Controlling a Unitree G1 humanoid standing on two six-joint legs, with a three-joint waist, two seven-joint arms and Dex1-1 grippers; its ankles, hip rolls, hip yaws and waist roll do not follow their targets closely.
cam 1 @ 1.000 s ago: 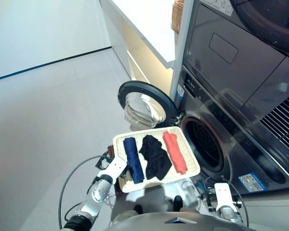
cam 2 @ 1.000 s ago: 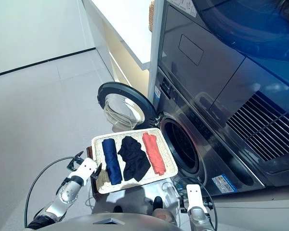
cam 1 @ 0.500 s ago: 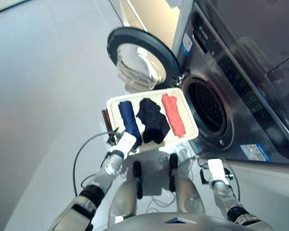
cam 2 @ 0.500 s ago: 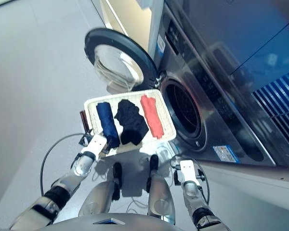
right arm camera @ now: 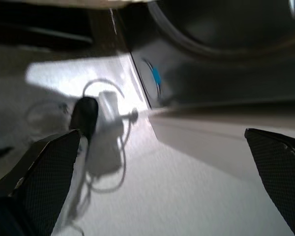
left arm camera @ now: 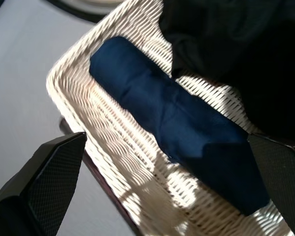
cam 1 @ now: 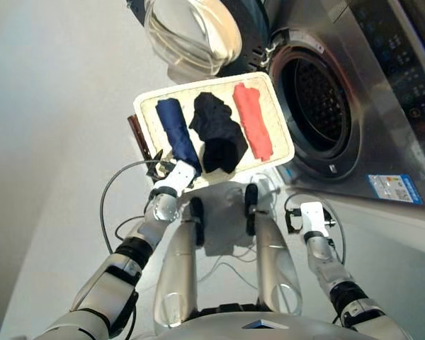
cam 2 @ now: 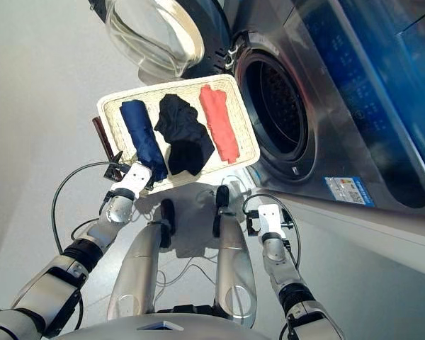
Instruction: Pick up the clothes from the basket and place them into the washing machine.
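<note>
Hovering at the near left corner of the basket [cam 1: 280, 117], left gripper [cam 1: 171, 172]: jaws spread wide in the wrist view, empty, poised just above the near end of the navy garment [left arm camera: 177, 123].

Risks, as judged:
- Fingers closing on the woven rim as well as the cloth, since the navy roll lies close to that rim; the basket could then lift or tip.
- Catching the edge of the black garment [cam 1: 216, 133], which lies just beside the navy one.

Basket contents, left to right:
- Navy garment, rolled lengthwise.
- Black garment, larger, crumpled, in the middle.
- Coral red garment [cam 1: 252, 120], rolled, nearest the machine.

Washing machine [cam 1: 372, 92], right of the basket: door [cam 1: 195, 32] swung open, drum [cam 1: 319, 106] showing no clothes.

Right gripper [cam 1: 311, 214]: low, well apart from the basket, jaws wide, holding nothing.
</note>
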